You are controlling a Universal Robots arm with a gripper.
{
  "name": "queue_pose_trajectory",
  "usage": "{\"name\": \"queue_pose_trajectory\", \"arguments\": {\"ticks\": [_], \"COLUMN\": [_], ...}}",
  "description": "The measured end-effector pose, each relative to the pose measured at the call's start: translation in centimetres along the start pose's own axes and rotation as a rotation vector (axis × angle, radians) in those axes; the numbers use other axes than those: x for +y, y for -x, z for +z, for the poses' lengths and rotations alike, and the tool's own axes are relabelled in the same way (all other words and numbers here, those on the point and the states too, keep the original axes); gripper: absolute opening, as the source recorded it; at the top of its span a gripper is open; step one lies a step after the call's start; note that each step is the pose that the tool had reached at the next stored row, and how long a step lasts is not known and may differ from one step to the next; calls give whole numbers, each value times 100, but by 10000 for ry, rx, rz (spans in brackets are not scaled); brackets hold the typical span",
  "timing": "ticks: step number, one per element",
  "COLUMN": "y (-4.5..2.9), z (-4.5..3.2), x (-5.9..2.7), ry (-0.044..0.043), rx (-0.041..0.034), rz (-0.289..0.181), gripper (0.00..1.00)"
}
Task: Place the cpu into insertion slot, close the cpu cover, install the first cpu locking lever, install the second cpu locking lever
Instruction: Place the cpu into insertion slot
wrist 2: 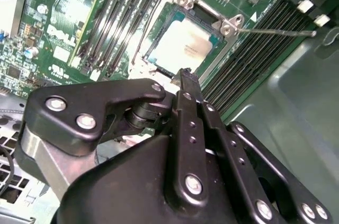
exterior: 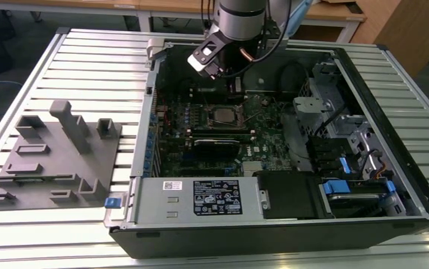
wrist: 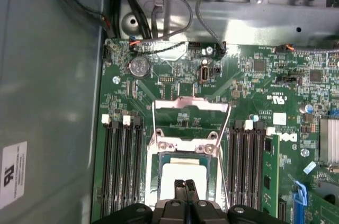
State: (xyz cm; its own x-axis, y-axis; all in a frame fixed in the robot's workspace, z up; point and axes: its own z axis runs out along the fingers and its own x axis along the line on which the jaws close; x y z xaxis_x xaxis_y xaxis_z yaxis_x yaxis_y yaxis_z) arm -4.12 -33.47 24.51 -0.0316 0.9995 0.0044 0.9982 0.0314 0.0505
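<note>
The cpu [wrist: 183, 172] [wrist 2: 183, 46] lies flat in the insertion slot [wrist: 154, 167] [exterior: 222, 115] on the green motherboard, its pale metal top showing. The cpu cover [wrist: 190, 103] [wrist 2: 231, 24] stands hinged open at one edge of the socket, with board visible through its opening. Two thin wire levers [wrist: 227, 128] [wrist 2: 275, 32] are unlatched beside it. My gripper [wrist: 185, 185] [wrist 2: 185, 75] [exterior: 212, 72] hovers just above the cpu, fingers shut together with nothing between them.
Rows of black memory slots [wrist: 122, 171] flank the socket on both sides. Cables and the metal case wall [wrist: 47, 75] run close by. In the exterior view, a grey fixture plate [exterior: 50, 157] lies at the left and the power supply [exterior: 199, 199] sits at the case front.
</note>
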Motion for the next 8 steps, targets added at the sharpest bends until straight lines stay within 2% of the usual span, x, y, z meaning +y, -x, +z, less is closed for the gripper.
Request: {"name": "queue_pose_trajectory", "arguments": {"ticks": [4, 8], "y": [0, 0], "z": [5, 5], "x": [-74, -79], "ry": [17, 16], "rx": [2, 0], "rz": [1, 0], "gripper": [10, 10]}}
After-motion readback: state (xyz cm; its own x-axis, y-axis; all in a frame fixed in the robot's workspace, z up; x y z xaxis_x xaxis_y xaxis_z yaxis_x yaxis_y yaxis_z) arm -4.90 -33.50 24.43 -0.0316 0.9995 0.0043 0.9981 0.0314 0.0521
